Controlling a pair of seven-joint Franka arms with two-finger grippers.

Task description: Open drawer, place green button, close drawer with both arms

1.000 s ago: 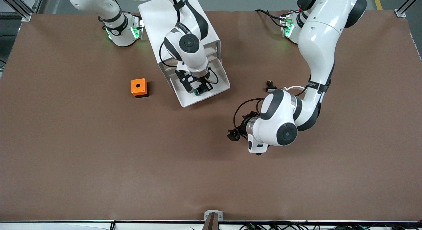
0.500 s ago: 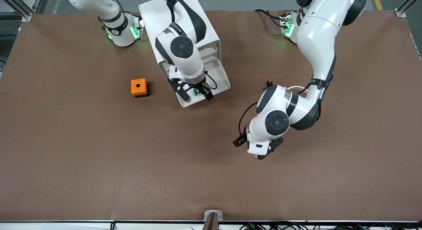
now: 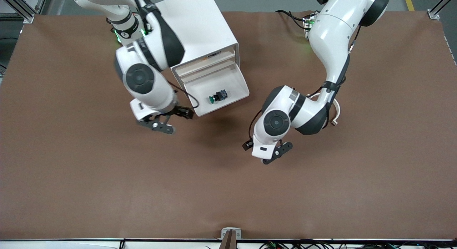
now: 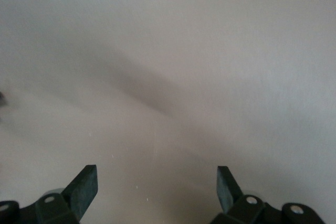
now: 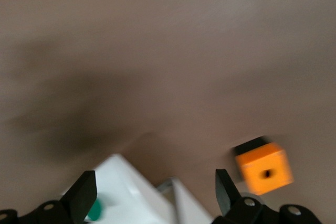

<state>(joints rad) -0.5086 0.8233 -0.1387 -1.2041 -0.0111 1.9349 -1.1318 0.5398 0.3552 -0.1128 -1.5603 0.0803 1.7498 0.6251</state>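
The drawer [image 3: 225,105] stands pulled out of the white cabinet [image 3: 200,24]. The button [image 3: 217,96], black with a green cap, lies on the drawer's floor, and nothing touches it. My right gripper [image 3: 174,120] is open and empty over the table, beside the drawer's front corner at the right arm's end. In the right wrist view the right gripper [image 5: 152,192] frames that white corner [image 5: 126,187] and the button's green cap [image 5: 94,211]. My left gripper [image 3: 266,157] hangs open over bare table, off the drawer's front. The left wrist view shows the left gripper [image 4: 157,187] over only tabletop.
An orange box with a hole [image 5: 262,166] sits on the table near the right gripper; in the front view the right arm hides it. The brown tabletop [image 3: 142,192] stretches wide toward the front camera.
The right gripper opened, left the button in the drawer and swung out toward the right arm's end of the table. The left gripper stayed off the drawer's front.
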